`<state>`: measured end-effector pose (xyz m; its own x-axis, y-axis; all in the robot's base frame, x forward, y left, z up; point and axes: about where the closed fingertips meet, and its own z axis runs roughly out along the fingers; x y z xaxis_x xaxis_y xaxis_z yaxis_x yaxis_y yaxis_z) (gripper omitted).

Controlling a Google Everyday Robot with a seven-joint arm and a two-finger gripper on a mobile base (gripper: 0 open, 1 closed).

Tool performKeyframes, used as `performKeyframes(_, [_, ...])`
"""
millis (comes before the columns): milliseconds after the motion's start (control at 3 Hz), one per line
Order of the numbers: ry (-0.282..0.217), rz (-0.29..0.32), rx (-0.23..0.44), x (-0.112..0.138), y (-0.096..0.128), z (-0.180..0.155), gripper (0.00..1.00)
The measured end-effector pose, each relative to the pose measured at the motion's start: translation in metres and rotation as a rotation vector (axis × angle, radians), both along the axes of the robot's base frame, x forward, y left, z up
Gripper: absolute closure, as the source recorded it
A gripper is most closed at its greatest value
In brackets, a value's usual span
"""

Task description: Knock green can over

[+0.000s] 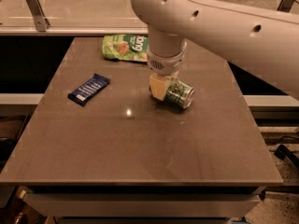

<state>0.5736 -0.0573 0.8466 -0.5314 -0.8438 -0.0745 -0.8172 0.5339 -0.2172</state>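
Gripper: the two-finger gripper (162,88) sits low over the middle of the table, its tan tip down beside the can's left side and seemingly touching it.
Grip state: it is closed.
Green can: the small green metal drink can with a silver top (181,94) lies tipped on its side on the tabletop, just right of the gripper, its round end facing the lower right.
Wrist: we see a white cylindrical wrist with a ribbed grey cuff (163,63) pointing almost straight down onto the gripper.
Arm: the thick white arm (224,27) runs from the wrist up and off to the right edge, crossing above the table's far right corner.
Table: the brown flat-topped table (140,143) carries 3 things in all.
Snack bag: we find a flat green snack bag (125,47) near the far edge, behind the wrist.
Bar: a dark blue wrapped bar (88,89) lies well to the left of the can, set at an angle.
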Motion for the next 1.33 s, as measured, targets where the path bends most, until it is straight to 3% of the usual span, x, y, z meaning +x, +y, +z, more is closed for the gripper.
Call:
performKeyframes(333, [0.023, 0.02, -0.048, 0.001, 0.0059, -0.0103, 1.0])
performKeyframes(667, [0.023, 0.02, -0.048, 0.001, 0.0059, -0.0084, 0.83])
performKeyframes(1333, [0.019, 0.021, -0.047, 0.0009, 0.0056, -0.0083, 0.36])
